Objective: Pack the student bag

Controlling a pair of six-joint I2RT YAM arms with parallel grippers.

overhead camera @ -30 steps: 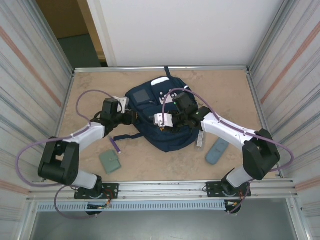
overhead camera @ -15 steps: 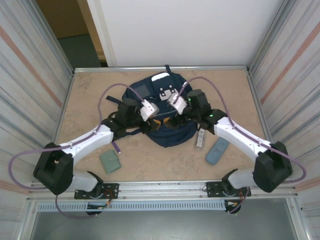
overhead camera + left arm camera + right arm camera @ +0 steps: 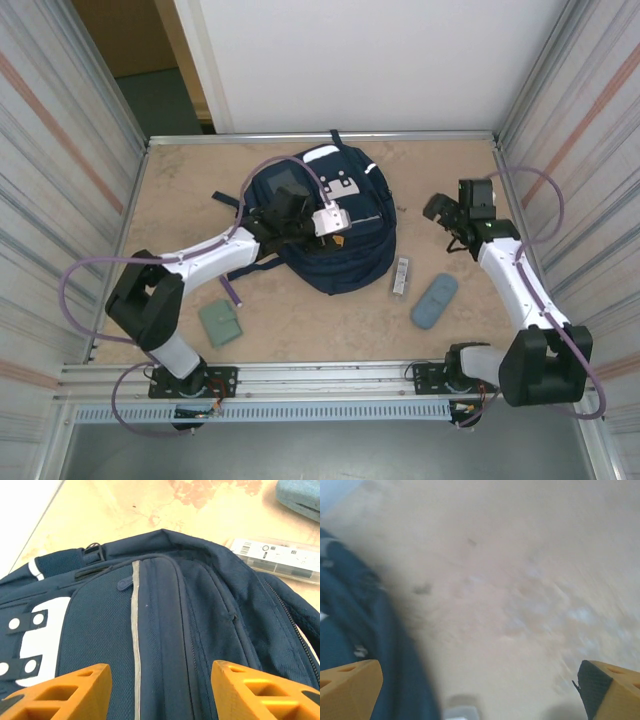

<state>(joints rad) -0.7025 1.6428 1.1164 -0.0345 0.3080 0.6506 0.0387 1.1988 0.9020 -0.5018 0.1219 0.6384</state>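
Observation:
The student bag (image 3: 345, 255), a large navy backpack with white patches, lies flat in the middle of the table. My left gripper (image 3: 340, 235) hovers over its front. In the left wrist view its orange fingers (image 3: 65, 695) stand apart above the navy fabric and the pale reflective stripe (image 3: 134, 630), with nothing clamped between them. My right gripper (image 3: 443, 215) is to the right of the bag, above bare tabletop. Its blurred wrist view shows the gripper (image 3: 480, 690) wide open, the bag's edge (image 3: 355, 615) at the left.
A clear case with a white label (image 3: 401, 276) and a grey-blue pouch (image 3: 434, 300) lie right of the bag's lower end. A green wallet (image 3: 219, 322) and a thin purple strip (image 3: 231, 290) lie at the lower left. Metal walls ring the table.
My right gripper has opened wide and swung off the bag to the right. The left gripper has moved right, onto the bag's middle. The bag has settled flat.

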